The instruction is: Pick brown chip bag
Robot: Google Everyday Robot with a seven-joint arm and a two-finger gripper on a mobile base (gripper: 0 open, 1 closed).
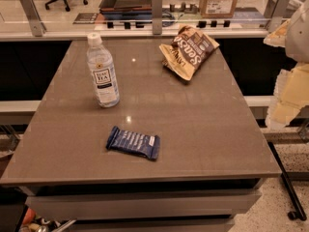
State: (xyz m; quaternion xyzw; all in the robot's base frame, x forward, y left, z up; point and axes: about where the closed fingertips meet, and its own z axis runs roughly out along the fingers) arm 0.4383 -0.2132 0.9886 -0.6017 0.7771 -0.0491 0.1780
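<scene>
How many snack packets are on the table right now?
2. The brown chip bag lies far right; the blue wrapped bar lies front middle. None seems hidden. The gripper hangs right of the table.

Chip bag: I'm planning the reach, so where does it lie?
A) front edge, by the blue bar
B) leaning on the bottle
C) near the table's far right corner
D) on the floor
C: the chip bag lies near the table's far right corner, apart from bottle and bar; the end effector hangs beyond the table's right side.
</scene>
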